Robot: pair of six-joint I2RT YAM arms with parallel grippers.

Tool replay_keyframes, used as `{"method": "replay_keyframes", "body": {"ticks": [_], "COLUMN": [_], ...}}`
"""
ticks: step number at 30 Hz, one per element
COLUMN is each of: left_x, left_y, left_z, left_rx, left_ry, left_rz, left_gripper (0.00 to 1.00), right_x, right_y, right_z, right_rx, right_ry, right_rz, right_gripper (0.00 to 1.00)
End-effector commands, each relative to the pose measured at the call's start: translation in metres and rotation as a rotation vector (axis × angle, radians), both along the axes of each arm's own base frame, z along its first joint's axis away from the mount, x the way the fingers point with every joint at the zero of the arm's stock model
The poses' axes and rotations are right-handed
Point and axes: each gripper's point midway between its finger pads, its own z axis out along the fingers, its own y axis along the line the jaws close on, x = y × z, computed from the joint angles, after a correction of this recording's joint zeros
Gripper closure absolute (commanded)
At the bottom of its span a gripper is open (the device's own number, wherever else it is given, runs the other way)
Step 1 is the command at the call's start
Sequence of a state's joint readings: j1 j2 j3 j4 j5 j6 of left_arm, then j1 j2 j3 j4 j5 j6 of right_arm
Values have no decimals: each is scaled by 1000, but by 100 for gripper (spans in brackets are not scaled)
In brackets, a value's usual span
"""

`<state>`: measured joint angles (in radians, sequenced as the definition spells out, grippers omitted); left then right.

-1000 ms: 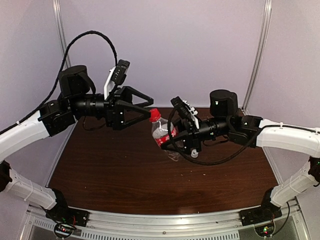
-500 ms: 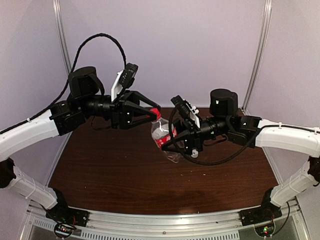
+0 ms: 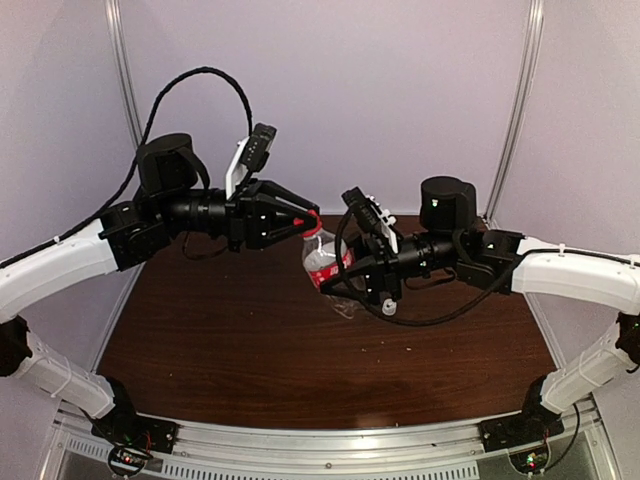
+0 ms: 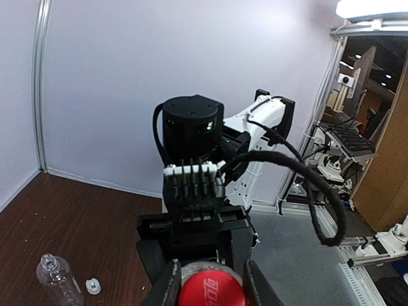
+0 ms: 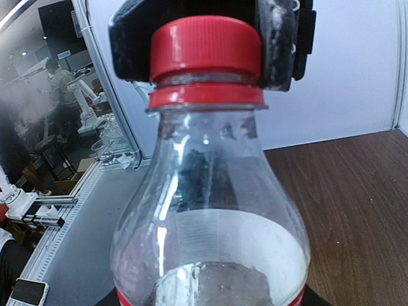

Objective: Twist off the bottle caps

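Red cap (image 5: 205,48) sat screwed on top of the labelled bottle (image 5: 210,242), which the right gripper (image 3: 343,283) pinched around its body, tilted and lifted off the table (image 3: 200,340). A second before, the left gripper (image 4: 210,284) had hung spread wide just beside that bottle's neck. It had since moved in and narrowed until its fingers (image 4: 167,287) pressed both sides of the cap. The grip looked set, so twisting could begin. Below the bottle lay a second clear bottle (image 4: 56,280), already open, its pale cap (image 4: 93,285) alongside.
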<state>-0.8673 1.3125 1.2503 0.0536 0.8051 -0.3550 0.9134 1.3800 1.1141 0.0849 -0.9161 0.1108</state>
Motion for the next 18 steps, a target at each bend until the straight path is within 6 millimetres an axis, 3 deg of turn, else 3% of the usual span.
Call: {"method": "replay_keyframes", "body": {"ticks": [1,5,8,14,18], "left_x": [23,61,77,85,84], "left_y": [7,18,25,27,26], "left_z": [8,-1,-6,-15,-14], "left_rx": [-14,16,37,69,64], "left_ry": [54,205,292,324,319], "left_rz": [180,427,556,656,643], "left_gripper": [85,86,85,83,75], "right_x": [43,70,83,87,85], "right_y": [-3,-10,-14,-16,-17], "right_z": [3,-8,-12,-16,-18], "right_rx": [-48,-106,-125,-135,-137], "right_ry": [-41,-58,-67,-73,-72], "right_rz": [-249,-413,-487,-514,-506], "right_gripper": [63,63,63,63,63]}}
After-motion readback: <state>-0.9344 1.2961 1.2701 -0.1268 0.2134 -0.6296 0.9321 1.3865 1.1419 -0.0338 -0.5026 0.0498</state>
